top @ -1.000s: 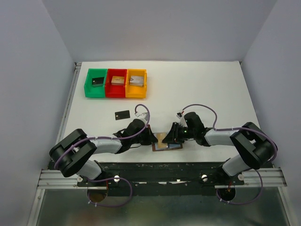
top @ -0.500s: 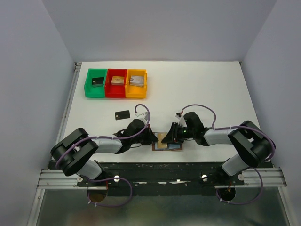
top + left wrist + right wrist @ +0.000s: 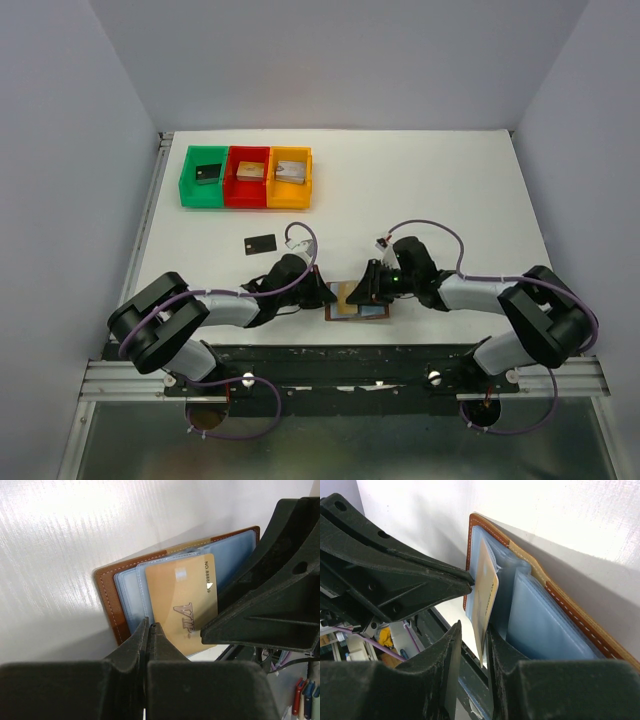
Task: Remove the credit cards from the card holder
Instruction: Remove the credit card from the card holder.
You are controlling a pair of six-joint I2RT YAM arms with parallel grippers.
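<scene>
white tabletop point(image 3: 450, 180), stitched leather card holder point(image 3: 107, 600), left hand point(image 3: 148, 630) together, right hand point(image 3: 475, 630) apart astride flat gold card point(image 3: 182, 605)

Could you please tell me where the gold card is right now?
Seen from above, the gold card is at the middle of the table's near edge, sticking partly out of the open card holder and straddled by the right end effector.

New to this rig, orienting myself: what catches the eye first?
The left end effector and right end effector meet at the open brown card holder, front centre, the right one straddling a gold card. Far left stand three coloured bins, a black card loose nearby.
</scene>
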